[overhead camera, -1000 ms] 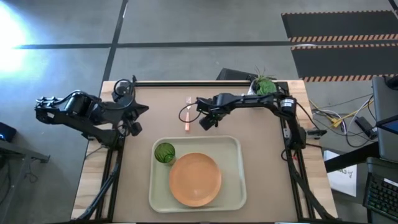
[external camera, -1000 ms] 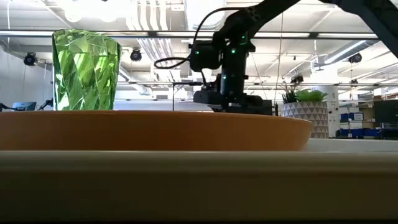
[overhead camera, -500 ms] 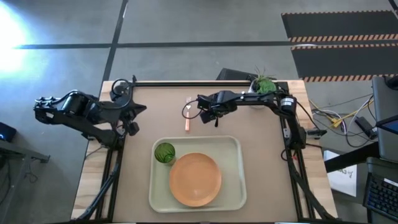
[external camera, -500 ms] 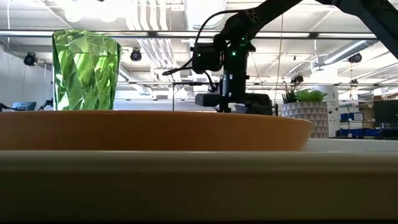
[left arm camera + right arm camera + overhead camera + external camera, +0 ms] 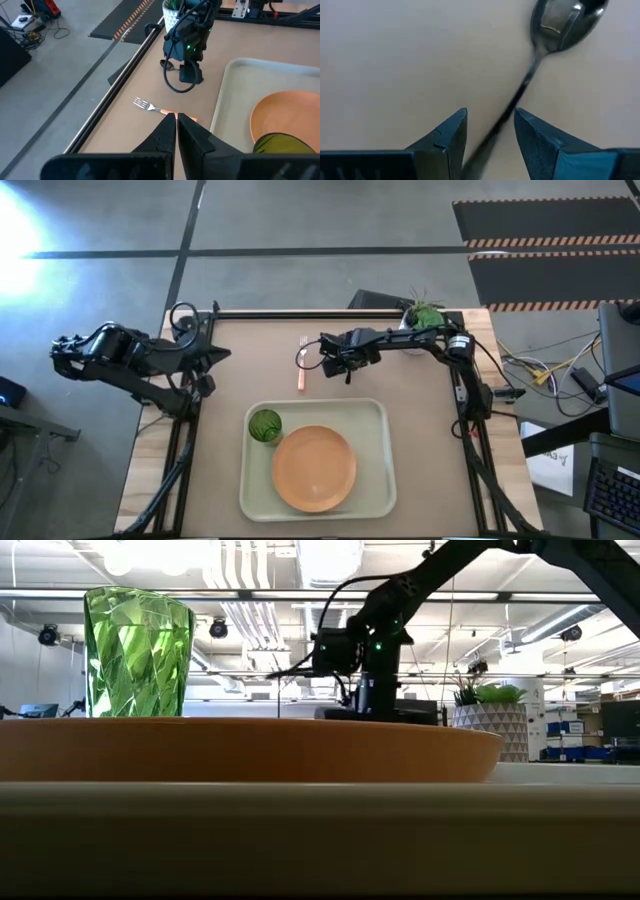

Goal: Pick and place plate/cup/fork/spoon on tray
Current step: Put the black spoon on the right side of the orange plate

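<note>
1. Near the front of the table, the tray (image 5: 385, 480) already carries the plate (image 5: 313, 468) and the cup (image 5: 265, 424), with the cup at the plate's far-left edge. So two of four are done, by the looks of it.
2. Off at the table's left edge, the left gripper (image 5: 207, 367) sits pinched fully shut on nothing. It has pulled back a bit further from the middle over the last second, so it's just waiting.
3. Behind the tray, the right gripper (image 5: 490, 132) has dropped lower and slid toward the cutlery. Its fingers are part open, straddling the handle of the spoon (image 5: 555, 30) without closing on it yet.
4. Just left of that, the fork (image 5: 302, 366) lies untouched on the bare table.
5. Verdict: spoon grab looks imminent, fork probably last.
</note>
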Controlling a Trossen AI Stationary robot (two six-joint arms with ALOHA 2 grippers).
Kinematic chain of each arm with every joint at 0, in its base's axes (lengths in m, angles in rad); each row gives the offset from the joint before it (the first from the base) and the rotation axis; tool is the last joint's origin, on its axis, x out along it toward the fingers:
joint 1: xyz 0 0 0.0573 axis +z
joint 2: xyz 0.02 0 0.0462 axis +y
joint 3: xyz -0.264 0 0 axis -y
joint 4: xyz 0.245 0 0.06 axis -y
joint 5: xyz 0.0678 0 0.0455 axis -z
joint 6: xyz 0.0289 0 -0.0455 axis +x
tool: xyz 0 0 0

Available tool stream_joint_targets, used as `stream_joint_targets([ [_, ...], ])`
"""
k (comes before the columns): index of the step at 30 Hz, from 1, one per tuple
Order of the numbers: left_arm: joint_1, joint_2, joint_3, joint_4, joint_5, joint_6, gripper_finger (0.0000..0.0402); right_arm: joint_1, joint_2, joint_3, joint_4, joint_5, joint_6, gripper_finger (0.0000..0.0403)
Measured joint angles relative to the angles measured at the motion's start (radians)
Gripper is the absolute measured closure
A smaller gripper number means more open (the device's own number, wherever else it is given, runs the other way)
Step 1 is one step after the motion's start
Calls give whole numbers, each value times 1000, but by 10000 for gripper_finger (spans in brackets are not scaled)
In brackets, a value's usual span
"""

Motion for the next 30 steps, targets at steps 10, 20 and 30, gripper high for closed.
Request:
stream_joint_targets([
  [10,0,-3,-3,0,24,1,402,-5,-3,-52,95,-3,2,250],
  [20,0,-5,-11,0,25,1,402,-8,-4,-54,91,17,51,269],
  [30,0,-7,-11,0,25,0,402,-8,-5,-92,91,31,31,346],
])
